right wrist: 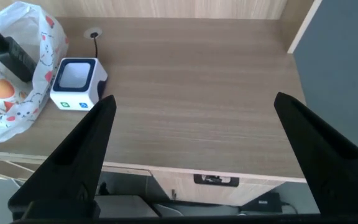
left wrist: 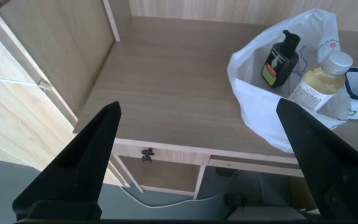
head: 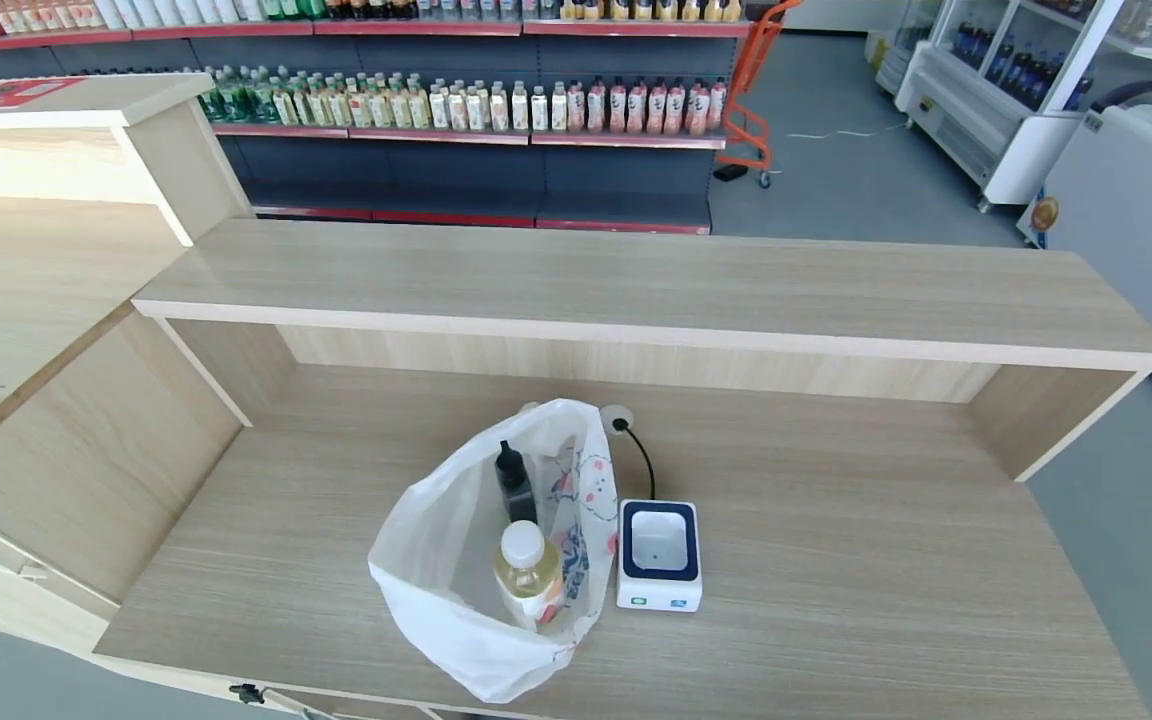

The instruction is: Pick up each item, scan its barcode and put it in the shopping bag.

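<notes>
A white plastic shopping bag (head: 456,590) stands open on the wooden counter (head: 836,560). Inside it are a black bottle (head: 513,482) and a yellow drink bottle with a white cap (head: 528,574). Right beside the bag sits the white barcode scanner (head: 659,553) with a dark blue frame, its cable running to a hole in the counter. My left gripper (left wrist: 197,134) hangs open off the counter's front edge, left of the bag (left wrist: 272,99). My right gripper (right wrist: 194,130) hangs open above the counter's front edge, right of the scanner (right wrist: 76,83).
A raised wooden ledge (head: 636,290) runs along the back of the counter, with side walls at both ends. Store shelves with bottles (head: 476,105) stand behind it, and coolers (head: 1016,90) stand at the far right. A drawer lock (right wrist: 213,180) shows below the front edge.
</notes>
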Robot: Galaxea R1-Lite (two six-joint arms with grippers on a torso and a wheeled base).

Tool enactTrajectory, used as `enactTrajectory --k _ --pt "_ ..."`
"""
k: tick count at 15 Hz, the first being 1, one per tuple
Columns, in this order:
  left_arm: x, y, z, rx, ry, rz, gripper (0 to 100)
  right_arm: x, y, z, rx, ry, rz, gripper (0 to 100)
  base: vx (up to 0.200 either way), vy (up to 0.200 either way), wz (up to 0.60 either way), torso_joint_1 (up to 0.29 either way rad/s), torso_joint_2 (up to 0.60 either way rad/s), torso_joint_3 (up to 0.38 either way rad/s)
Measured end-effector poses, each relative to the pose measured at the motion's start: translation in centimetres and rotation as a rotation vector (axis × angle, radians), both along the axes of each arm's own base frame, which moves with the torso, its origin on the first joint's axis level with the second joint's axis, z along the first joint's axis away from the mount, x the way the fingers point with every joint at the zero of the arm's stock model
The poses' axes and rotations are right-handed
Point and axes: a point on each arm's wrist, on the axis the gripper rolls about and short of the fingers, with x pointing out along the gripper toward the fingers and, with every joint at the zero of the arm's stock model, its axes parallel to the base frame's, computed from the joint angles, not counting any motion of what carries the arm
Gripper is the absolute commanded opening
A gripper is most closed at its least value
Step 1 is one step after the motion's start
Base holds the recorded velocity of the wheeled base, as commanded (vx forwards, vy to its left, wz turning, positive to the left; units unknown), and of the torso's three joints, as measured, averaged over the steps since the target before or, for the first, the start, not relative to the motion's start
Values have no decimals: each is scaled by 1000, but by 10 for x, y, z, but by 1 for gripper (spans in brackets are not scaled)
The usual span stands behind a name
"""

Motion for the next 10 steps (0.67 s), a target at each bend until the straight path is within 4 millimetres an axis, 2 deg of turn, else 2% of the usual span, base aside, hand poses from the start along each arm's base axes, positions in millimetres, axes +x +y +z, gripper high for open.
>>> enactTrajectory --k 2,3,10 --pt "0 0 0 0 0 -1 100 0 0 0 -1 0 -1 100 0 0 0 0 0 0" --pt "0 0 0 0 0 0 100 0 0 0 0 0 0 0 0 0 0 0 0 0" --pt "0 0 0 0 0 0 100 0 0 0 3 1 0 0 0 0 0 0 0 0"
